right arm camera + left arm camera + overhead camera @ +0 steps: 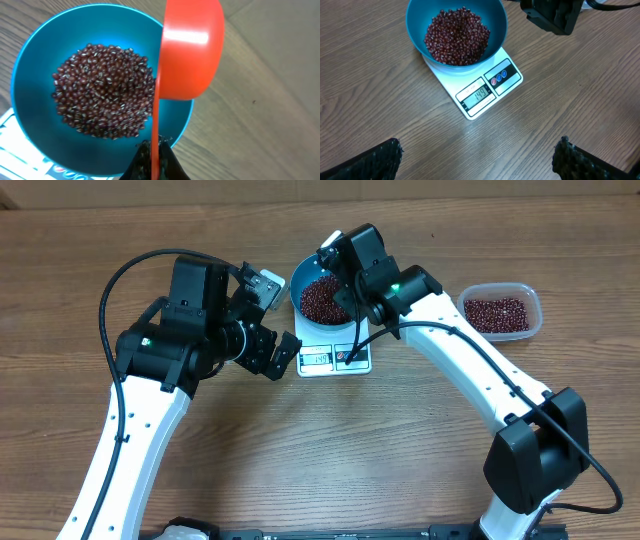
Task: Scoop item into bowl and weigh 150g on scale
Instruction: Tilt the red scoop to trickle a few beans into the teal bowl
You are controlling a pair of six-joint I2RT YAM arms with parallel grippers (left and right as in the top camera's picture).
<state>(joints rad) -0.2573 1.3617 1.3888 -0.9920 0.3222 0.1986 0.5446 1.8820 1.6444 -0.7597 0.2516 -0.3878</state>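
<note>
The blue bowl (300, 280) stands on the white scale (333, 360), holding a heap of dark red-brown beans (322, 300). From the left wrist, the bowl (496, 22), its beans (457, 37) and the scale (487, 90) with a lit display lie ahead. My left gripper (477, 160) is open and empty, short of the scale, on its left (277, 320). My right gripper (155, 156) hovers over the bowl (30, 85), shut on the handle of the red-orange scoop (192, 50). The scoop is turned on its side above the bowl's rim, beside the beans (105, 90).
A clear plastic tub (533, 302) with more beans (497, 313) sits to the right of the scale. The right arm (552, 15) shows black behind the scale in the left wrist view. Bare wooden table (330, 450) lies in front of the scale.
</note>
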